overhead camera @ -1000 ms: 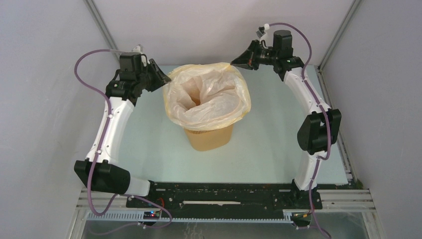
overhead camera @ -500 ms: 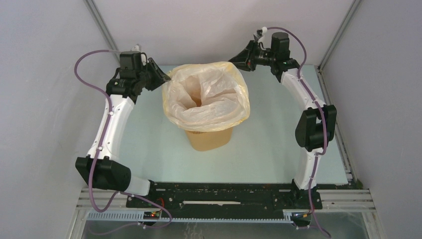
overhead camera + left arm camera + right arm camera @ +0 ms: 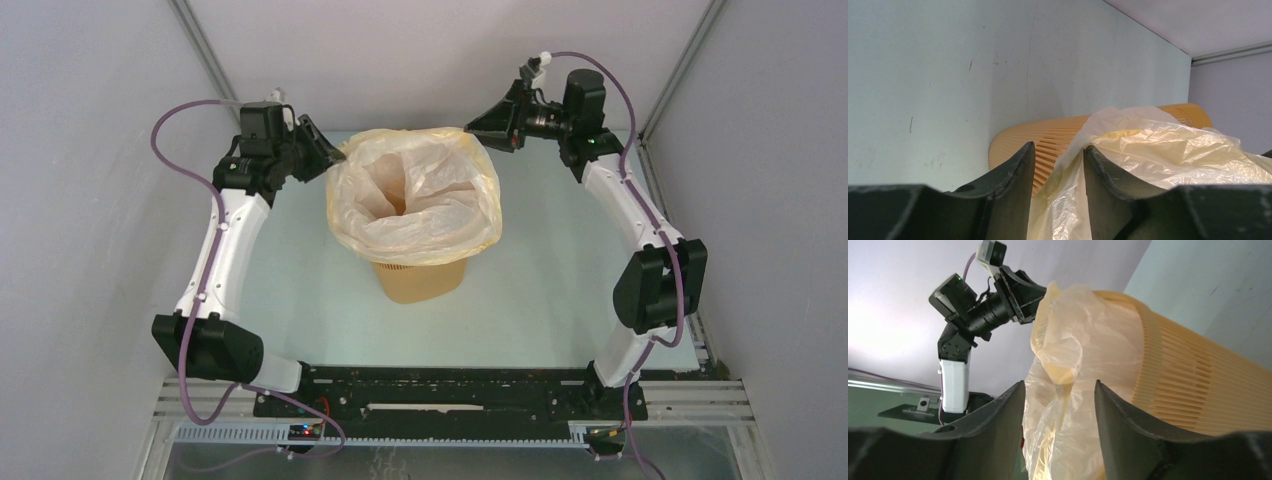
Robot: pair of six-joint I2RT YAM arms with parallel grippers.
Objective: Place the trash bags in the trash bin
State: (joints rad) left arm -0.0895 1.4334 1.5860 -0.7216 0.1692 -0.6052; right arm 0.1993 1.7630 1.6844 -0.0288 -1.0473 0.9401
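Orange bin (image 3: 420,280) up front, cream bag (image 3: 420,200) lining it and draped over the rim. At the bin's far-left corner the left gripper (image 3: 1058,146) straddles bag film, grip unclear! Far-right corner: right gripper (image 3: 1058,382) spread wide, film loose between.

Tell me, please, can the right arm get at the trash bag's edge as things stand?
Probably yes. The right gripper is at the trash bag, at the far right corner of the trash bin, jaws open, plastic between them, nothing else in the way.
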